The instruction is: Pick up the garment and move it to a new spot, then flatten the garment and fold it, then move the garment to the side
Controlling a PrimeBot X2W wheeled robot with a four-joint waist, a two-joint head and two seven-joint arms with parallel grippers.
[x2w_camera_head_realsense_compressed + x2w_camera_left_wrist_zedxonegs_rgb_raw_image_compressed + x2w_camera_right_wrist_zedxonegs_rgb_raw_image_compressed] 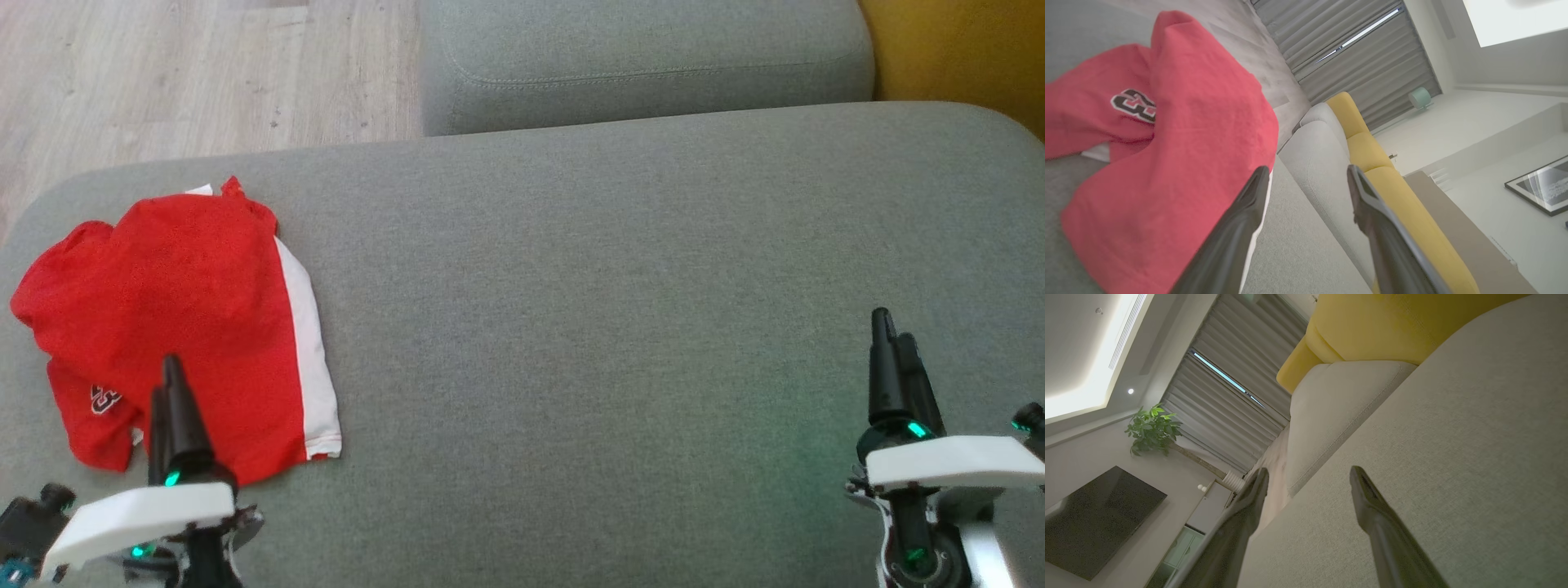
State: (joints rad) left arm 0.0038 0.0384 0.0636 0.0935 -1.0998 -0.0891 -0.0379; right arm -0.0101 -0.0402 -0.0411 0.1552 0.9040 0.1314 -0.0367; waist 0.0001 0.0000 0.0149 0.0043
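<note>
A red garment point(180, 310) with a white side stripe lies rumpled on a wide grey sofa cushion point(571, 286), directly ahead of the left claw point(166, 380) and partly under its fingertips as the head view shows them; the right claw point(892, 327) hangs well away from the cloth, over bare grey fabric. Both claws stand with their two dark fingers apart and hold nothing; the left wrist view shows the left claw point(1307, 171) spread wide, one finger over the garment's point(1188, 122) near red edge beside the white stripe, the other over plain cushion; the right wrist view shows the right claw point(1309, 471) just as wide above the cushion. The garment looks loosely heaped, not laid flat, so the step in hand is probably the first pick-up; to do it well, the left claw should come down on a raised fold just ahead of its tips, pinch cloth alone without pressing into the soft cushion, and lift high enough that the hem clears the seat before it travels toward the open stretch between the two claws. Whether the left fingers touch the cloth or hover above it cannot be told; a dark printed mark beside the left claw is partly tucked under a fold but a figure 3 can be read in it; whether this is a shirt or shorts is unclear; the layers underneath are hidden.
</note>
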